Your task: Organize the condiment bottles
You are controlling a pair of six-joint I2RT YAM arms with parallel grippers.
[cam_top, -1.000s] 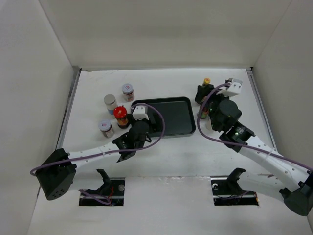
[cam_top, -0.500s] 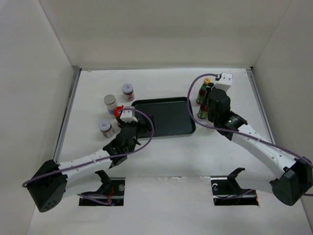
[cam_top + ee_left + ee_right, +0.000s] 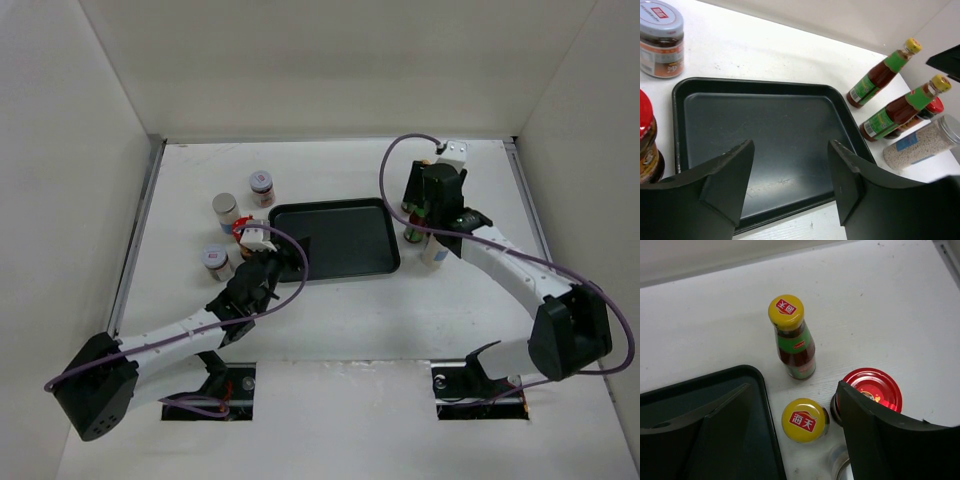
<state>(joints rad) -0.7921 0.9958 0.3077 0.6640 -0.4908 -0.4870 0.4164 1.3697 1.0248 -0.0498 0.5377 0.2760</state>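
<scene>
Left gripper [image 3: 790, 186] hovers over the near edge of the black tray [image 3: 765, 130], fingers wide apart and empty, with a red-lidded jar [image 3: 646, 142] just to its left. Right gripper [image 3: 792, 389] is also spread wide, holding nothing. It hangs above two yellow-capped sauce bottles, the far bottle [image 3: 792, 337] and the near bottle [image 3: 802, 420], with a second red-lidded jar [image 3: 871, 384] beside them.

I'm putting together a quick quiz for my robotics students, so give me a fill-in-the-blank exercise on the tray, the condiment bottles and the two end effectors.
1. The black tray is completely ____.
2. The two slim sauce bottles both wear ____ caps.
3. The jar standing beside them has a ____ lid.
4. The left end effector and the right end effector are both ____, gripping nothing.

Missing words: empty; yellow; red; open.
</scene>
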